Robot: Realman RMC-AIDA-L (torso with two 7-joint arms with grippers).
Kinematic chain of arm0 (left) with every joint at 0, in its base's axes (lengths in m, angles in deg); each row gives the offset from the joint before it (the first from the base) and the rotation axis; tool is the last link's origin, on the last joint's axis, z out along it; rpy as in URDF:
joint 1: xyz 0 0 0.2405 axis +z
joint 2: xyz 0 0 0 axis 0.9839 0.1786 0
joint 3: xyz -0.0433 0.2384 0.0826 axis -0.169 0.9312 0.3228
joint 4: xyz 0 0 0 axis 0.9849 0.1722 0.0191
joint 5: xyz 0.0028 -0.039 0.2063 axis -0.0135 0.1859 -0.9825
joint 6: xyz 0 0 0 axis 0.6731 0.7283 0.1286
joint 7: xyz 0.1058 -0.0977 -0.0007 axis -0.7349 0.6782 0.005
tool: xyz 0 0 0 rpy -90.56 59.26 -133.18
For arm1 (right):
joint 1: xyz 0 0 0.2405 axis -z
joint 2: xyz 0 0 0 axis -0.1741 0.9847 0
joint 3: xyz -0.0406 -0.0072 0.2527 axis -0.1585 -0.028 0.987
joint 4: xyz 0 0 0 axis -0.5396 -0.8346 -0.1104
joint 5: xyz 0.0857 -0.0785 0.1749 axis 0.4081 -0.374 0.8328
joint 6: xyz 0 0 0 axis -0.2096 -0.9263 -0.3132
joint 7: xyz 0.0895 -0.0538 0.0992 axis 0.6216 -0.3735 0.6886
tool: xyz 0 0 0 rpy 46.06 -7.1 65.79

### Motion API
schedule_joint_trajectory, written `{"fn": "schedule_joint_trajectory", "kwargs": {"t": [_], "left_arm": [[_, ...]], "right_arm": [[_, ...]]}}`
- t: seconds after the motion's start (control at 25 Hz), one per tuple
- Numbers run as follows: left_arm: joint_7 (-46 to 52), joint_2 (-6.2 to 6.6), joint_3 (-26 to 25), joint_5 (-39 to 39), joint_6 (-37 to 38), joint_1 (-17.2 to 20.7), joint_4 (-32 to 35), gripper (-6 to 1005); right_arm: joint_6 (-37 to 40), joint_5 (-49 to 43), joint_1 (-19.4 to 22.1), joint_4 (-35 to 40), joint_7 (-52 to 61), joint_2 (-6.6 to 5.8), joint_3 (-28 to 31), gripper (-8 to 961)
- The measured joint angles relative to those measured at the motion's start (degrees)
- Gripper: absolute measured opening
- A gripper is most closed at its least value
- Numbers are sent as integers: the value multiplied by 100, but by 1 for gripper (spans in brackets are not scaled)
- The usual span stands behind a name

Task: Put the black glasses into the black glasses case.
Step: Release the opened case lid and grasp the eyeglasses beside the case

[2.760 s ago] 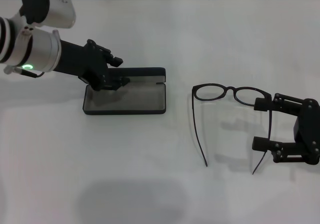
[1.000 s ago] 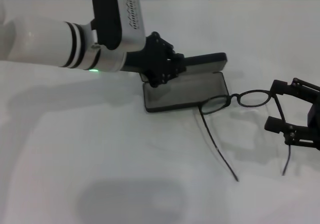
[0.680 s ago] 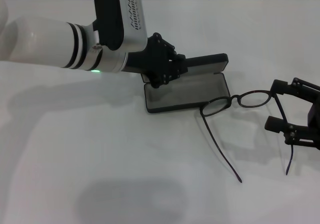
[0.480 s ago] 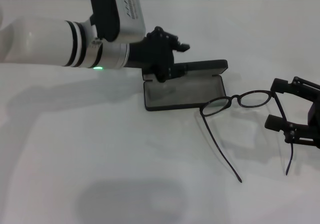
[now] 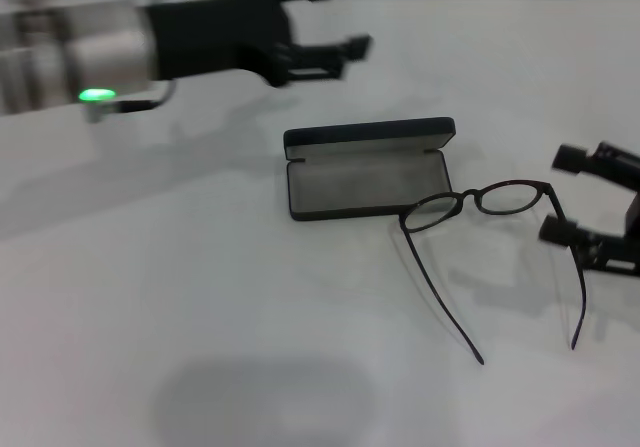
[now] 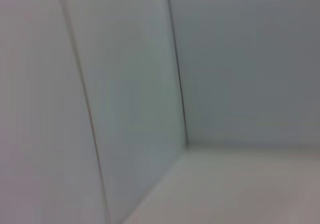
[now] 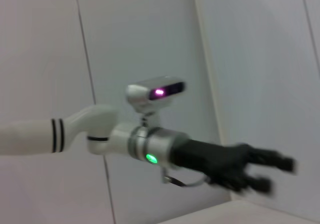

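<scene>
Case: the black glasses case [image 5: 366,168] lies flat on the white table [image 5: 250,347] with its lid standing up at the far side and the grey lining facing upward, so we judge it ready to receive the frames.

Glasses: the black glasses [image 5: 490,247] lie unfolded on the table, just beside the case's right near corner; one lens overlaps that corner, the temples trail toward us. They are not yet inside.

Left gripper: our left gripper [image 5: 325,17] hangs in the air beyond the case and touches nothing, its fingers spread wide and empty. We see it from the right wrist view too [image 7: 270,174], equally unladen.

Right gripper: our right gripper [image 5: 575,195] hangs in the air at the table's right edge, right beside the outer lens, jaws parted with nothing between them. We judge it placed there to take the frame.

Left wrist view: only bare wall panels, nothing of the task.

Next: our left gripper draws back to the left, with both grippers still empty and the glasses staying where they lie.
</scene>
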Motion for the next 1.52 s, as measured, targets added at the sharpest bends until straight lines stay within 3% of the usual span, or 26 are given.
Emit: {"fn": "schedule_joint_trajectory", "kwargs": {"t": [0.12,0.2,0.32,0.4,0.52,0.68,0.84,1.08,1.36,1.52], "left_arm": [[181,248,-780,499,1290,-50,-689,751],[256,508,-1091,749,2104,-61,-1302,778],[296,851,-1130,707,2853,-32,-1926,820],[344,967,-1081,412,3194,70,-2055,823],[375,956,-1085,-93,3454,361,-1972,827],[213,776,-1088,-458,3531,712,-1913,826],[104,614,-1106,-660,3521,823,-1953,826],[172,579,-1113,-782,3541,800,-1961,826],[178,588,-1149,-760,3547,777,-1966,826],[177,589,-1154,-757,3527,768,-1969,827]], "right_arm": [[-5,2,5,0,11,-17,331,869],[1,3,7,0,45,-59,513,869],[33,2,4,35,231,-174,694,869],[46,0,-21,68,437,-299,715,869],[190,-140,-99,104,522,-515,579,869],[549,-585,-159,320,366,-711,158,869],[706,-977,-299,488,579,-663,-106,863],[730,-1035,-414,735,793,-552,-350,848],[745,-1189,-598,778,910,-571,-366,831],[735,-1372,-877,1124,1458,-675,-375,822]]}}
